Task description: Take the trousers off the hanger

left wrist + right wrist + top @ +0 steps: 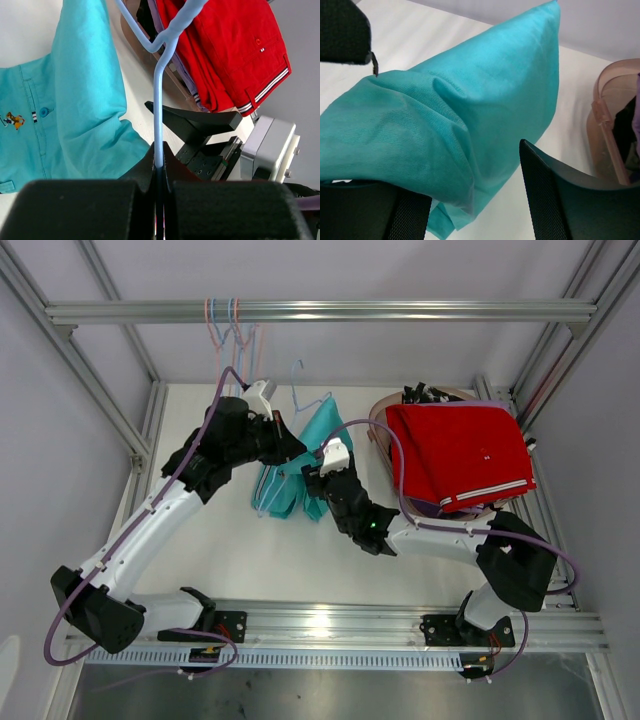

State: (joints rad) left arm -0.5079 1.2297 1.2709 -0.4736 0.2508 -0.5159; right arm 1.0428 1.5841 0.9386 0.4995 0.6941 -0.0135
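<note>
Right wrist, teal trousers [470, 115] between spread jaws, left jaws pinching hanger [159, 100]

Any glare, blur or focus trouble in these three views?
Top external: sharp, evenly lit, glare on the near rail. Left wrist: the left gripper on the hanger is blurred; red trousers sharp. Right wrist: teal trousers well lit, right gripper fingers dark, detail lost.

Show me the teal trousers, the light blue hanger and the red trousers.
teal trousers [485, 95]: right wrist view, middle of the folded cloth.
light blue hanger [158, 110]: left wrist view, straight wire stem.
red trousers [455, 450]: top external view, flat upper face.
</note>
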